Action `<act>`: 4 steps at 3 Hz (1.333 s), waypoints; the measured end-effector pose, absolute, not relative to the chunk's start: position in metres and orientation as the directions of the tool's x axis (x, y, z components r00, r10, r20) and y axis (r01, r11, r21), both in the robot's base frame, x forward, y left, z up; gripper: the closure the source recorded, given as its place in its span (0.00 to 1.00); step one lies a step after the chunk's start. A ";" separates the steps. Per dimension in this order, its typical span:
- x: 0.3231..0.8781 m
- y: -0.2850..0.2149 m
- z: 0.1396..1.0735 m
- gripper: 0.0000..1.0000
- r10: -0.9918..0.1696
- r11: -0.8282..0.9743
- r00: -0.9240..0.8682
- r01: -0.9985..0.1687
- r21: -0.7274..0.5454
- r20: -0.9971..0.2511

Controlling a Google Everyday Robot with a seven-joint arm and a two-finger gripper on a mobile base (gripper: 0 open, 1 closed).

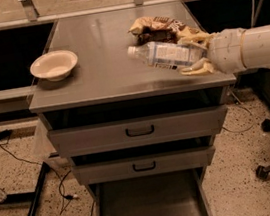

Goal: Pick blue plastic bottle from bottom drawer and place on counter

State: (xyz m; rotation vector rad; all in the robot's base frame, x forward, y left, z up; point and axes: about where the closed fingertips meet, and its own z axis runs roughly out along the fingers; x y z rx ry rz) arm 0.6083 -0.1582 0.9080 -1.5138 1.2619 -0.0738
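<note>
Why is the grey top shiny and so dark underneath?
Camera view: light glares off the far end of the smooth grey metal counter; its overhang shadows the gap beneath; the gripper, over the counter's right side, holds the clear blue-labelled plastic bottle.

no legible text, print on bottle (163,55) held by tool (193,53) above counter (100,64) unreadable
</note>
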 end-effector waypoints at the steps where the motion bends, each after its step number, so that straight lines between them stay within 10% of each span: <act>1: 0.627 -0.123 0.904 1.00 -0.661 0.177 0.417 -0.721 -0.670 -0.624; 4: 0.679 -0.122 0.901 1.00 -0.721 0.395 0.184 -0.683 -0.615 -0.668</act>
